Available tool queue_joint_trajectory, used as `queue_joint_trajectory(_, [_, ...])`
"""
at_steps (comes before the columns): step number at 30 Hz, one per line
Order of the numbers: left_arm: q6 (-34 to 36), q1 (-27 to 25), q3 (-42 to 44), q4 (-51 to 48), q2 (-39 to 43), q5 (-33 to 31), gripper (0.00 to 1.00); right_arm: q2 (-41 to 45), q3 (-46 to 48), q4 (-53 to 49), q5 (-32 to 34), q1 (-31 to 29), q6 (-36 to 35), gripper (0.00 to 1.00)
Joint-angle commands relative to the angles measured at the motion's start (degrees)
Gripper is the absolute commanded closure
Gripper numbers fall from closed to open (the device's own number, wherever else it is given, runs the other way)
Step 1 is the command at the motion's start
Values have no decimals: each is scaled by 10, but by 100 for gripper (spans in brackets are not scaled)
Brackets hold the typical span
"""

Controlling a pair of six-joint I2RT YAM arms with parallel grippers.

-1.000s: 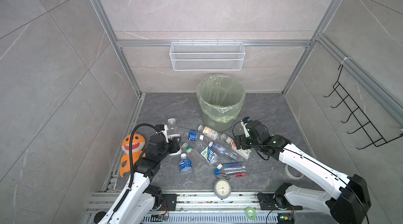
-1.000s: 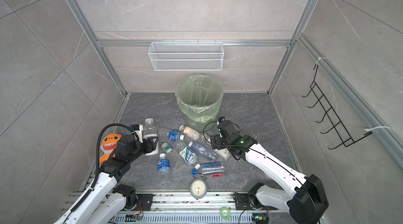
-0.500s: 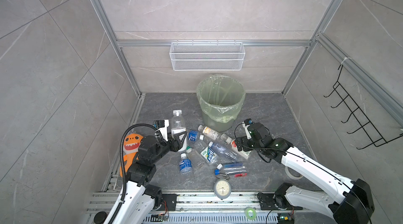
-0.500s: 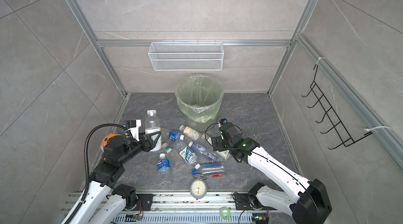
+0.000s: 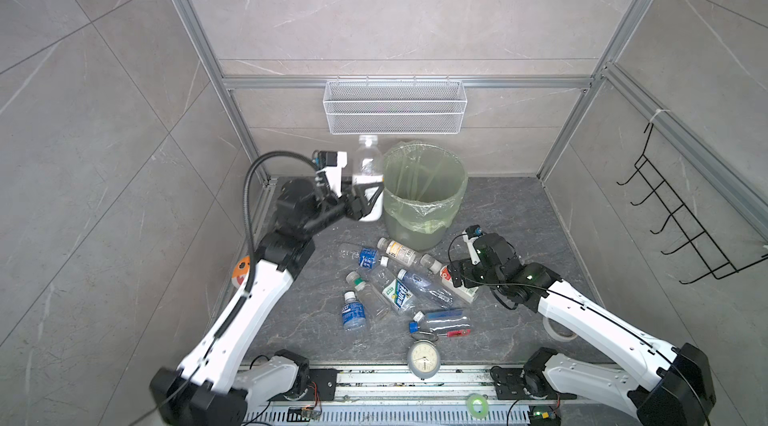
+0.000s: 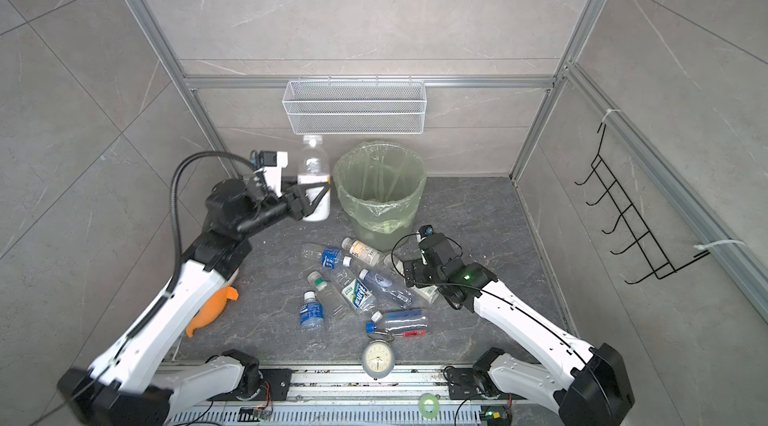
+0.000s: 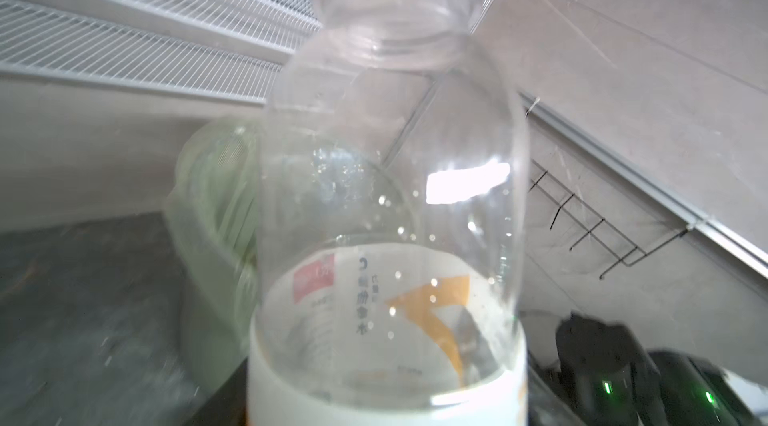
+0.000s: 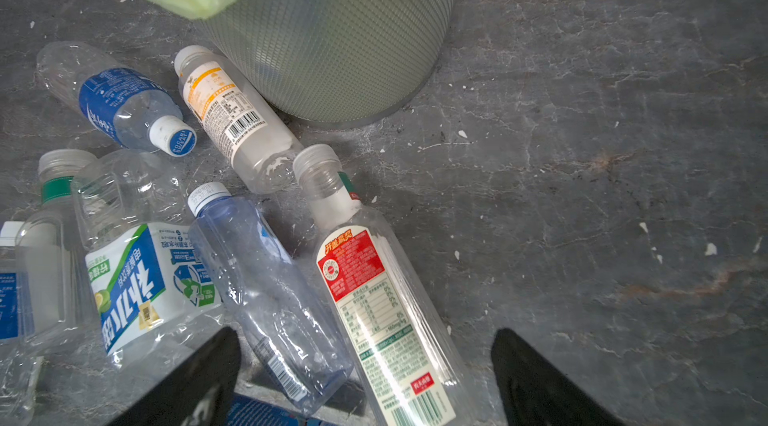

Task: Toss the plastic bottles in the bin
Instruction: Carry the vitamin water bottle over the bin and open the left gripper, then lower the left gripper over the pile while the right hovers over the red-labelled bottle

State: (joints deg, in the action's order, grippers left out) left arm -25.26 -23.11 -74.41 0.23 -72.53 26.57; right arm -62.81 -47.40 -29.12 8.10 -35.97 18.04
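In both top views we see the left gripper (image 5: 369,197) clamped on a white-labelled bottle (image 5: 368,162) that is upright, held high and just beside the bin (image 5: 415,212) rim, not over it. The right gripper (image 5: 455,276) sits low by the loose bottles (image 5: 399,293) on the floor (image 5: 519,216). Left wrist: that bottle fills our view, with the bin blurred behind. Right wrist: jaws spread wide — a red-labelled bottle (image 8: 374,299) lies on the floor between them.
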Motion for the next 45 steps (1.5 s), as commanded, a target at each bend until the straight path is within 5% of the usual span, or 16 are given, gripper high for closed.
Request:
queue_joint_trajectory(1, [-2,-7,-130,33,-121,48,36,16,-3,7,0,-1,11,3])
queue_joint_trajectory(3, [-27,-6,-229,14,-210,84,24,22,6,10,-3,-1,20,2])
queue_joint_trajectory(4, [-39,-6,-282,-8,-253,102,2,24,10,11,-3,-1,23,1])
queue_joint_trajectory(5, [-43,-7,-321,-39,-282,103,0,28,14,10,-1,-1,26,1])
queue_joint_trajectory(11, [4,-7,-265,-35,-225,17,0,51,24,4,3,-1,28,0])
queue_joint_trajectory(22, [42,-3,-173,-81,-131,-17,0,-3,19,-11,4,-1,11,1])
queue_joint_trajectory(45, [-7,29,217,-97,126,-152,1,-142,-16,-26,-22,22,-12,0])
